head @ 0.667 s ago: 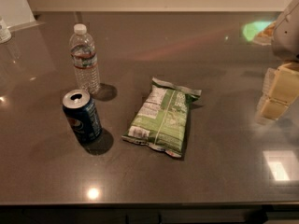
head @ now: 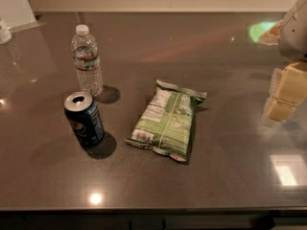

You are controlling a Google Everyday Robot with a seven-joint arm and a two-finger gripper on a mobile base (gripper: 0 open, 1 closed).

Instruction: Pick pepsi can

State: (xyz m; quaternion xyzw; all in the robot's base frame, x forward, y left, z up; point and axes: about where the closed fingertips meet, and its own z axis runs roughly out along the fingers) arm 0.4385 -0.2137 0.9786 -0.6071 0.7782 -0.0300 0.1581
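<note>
The pepsi can (head: 84,118) stands upright on the dark countertop at the left, dark blue with a silver top and round logo. A clear water bottle (head: 87,61) with a white cap stands just behind it. My gripper (head: 282,96) is at the right edge of the view, pale yellow, above the counter and far to the right of the can. It holds nothing that I can see.
A green chip bag (head: 167,120) lies flat in the middle, between the can and the gripper. The counter's front edge (head: 144,208) runs along the bottom. A white object (head: 4,31) sits at the far left edge. A wall runs along the back.
The gripper has stayed still at the right edge. The can, bottle and bag have not moved.
</note>
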